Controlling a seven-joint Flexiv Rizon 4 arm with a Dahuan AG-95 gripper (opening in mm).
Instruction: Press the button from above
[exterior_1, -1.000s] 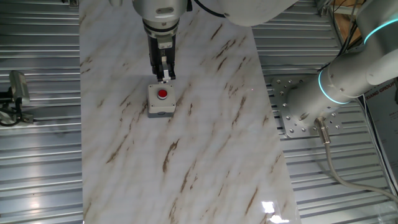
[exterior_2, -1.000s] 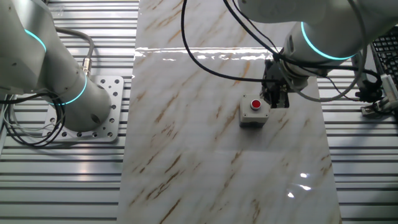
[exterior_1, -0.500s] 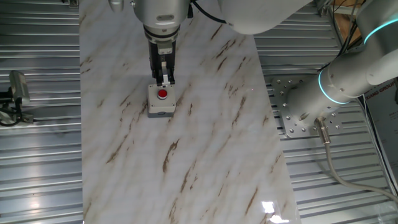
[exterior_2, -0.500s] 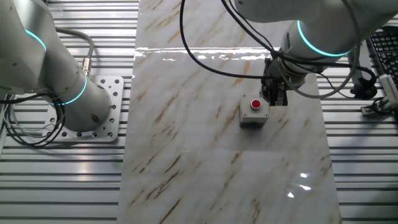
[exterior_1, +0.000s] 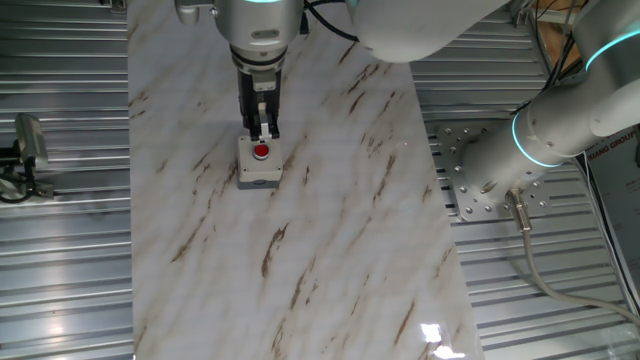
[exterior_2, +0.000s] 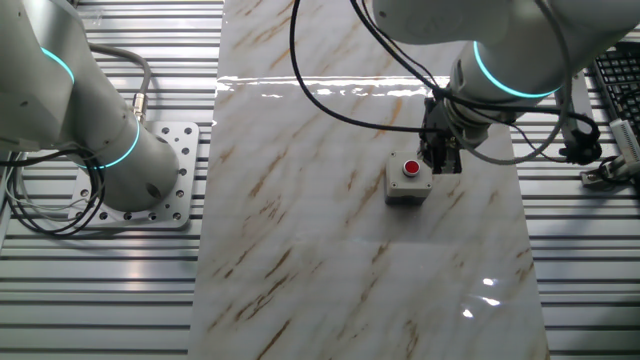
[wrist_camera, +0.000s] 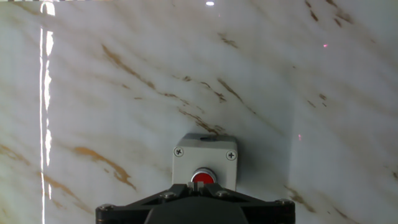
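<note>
The red button (exterior_1: 261, 152) sits in the top of a small light-grey square box (exterior_1: 259, 174) on the marble tabletop. It also shows in the other fixed view (exterior_2: 411, 168) and at the bottom of the hand view (wrist_camera: 203, 178). My gripper (exterior_1: 262, 133) points straight down, with its tips just at the button's far edge and slightly above the box. In the hand view my gripper (wrist_camera: 195, 185) has its two pads pressed together, shut on nothing, and its black body hides the box's near side.
The marble slab (exterior_1: 330, 220) lies on a ribbed metal bench. A second robot arm's base (exterior_1: 500, 170) stands on a bolted plate to the right; it stands on the left in the other fixed view (exterior_2: 120, 160). Cables hang above the gripper (exterior_2: 330, 95).
My gripper has shifted slightly toward the button and come lower over the box's far edge. The box has not moved.
</note>
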